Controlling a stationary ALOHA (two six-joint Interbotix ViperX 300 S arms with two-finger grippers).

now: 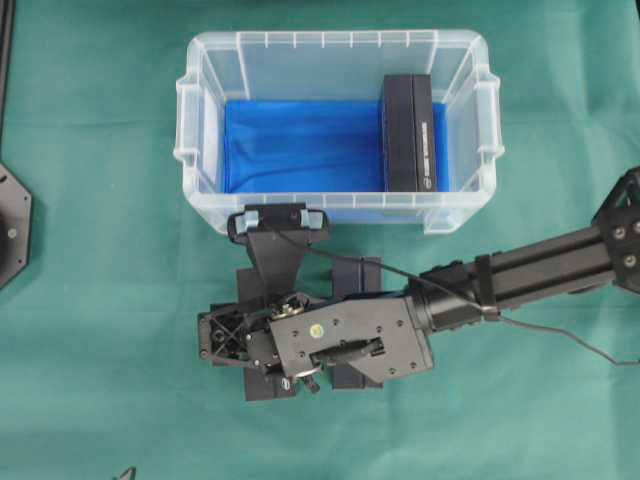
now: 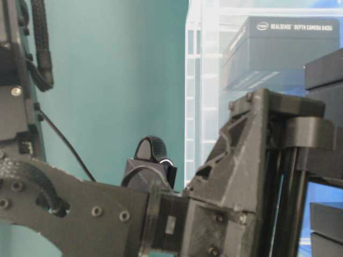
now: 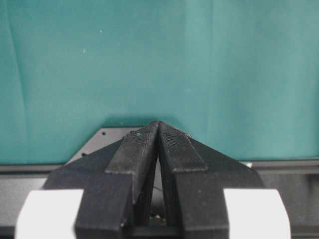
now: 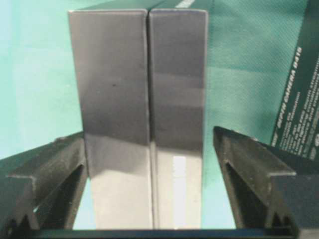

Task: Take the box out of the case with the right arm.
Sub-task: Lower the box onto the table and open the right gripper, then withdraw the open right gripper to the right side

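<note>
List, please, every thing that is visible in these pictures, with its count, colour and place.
Green cloth: one, covers the whole table.
Clear plastic rectangular tub: one, translucent, at the far middle of the cloth.
Blue sheet: one, lines the bottom of the tub.
Black box in the tub: one, at its right end.
Black box on the cloth: one, in front of the tub, between the fingers of the right gripper.
Black printed box: one, white lettering, beside that box.
Left gripper: one, black with white parts, shut, above bare cloth.
Right gripper: one, black, open around one box.
</note>
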